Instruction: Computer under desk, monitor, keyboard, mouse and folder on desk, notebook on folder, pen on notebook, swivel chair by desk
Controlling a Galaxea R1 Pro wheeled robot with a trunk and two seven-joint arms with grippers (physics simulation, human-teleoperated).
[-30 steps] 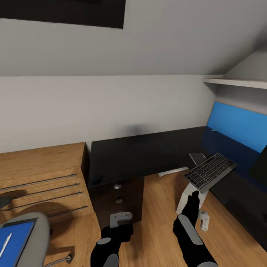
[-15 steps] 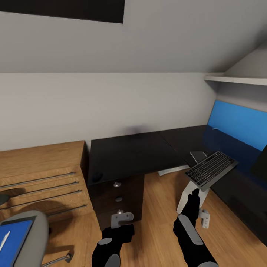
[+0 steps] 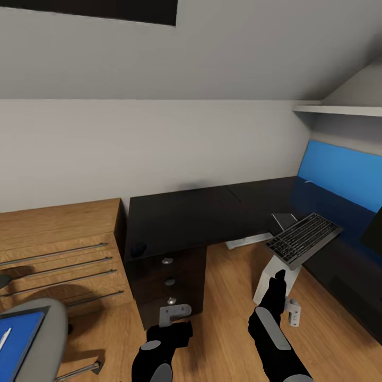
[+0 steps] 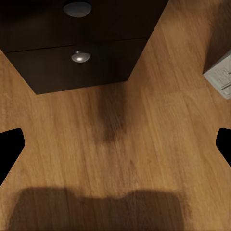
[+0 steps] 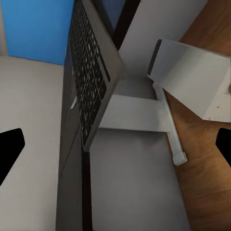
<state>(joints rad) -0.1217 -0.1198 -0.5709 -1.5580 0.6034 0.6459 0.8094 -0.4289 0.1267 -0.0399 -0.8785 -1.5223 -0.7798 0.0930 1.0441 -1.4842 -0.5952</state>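
bare desk (image 3: 185,217) beside raised keyboard (image 3: 303,240)

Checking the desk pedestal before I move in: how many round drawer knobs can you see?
3, stacked down the desk's drawer front: top knob, middle knob, bottom knob. Lower ones may be hidden.

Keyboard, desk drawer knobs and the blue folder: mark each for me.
keyboard (image 3: 303,240), head view, middle of the key field.
drawer knobs (image 3: 167,261), head view, top knob.
blue folder (image 3: 16,342), head view, its cover, on the chair seat.
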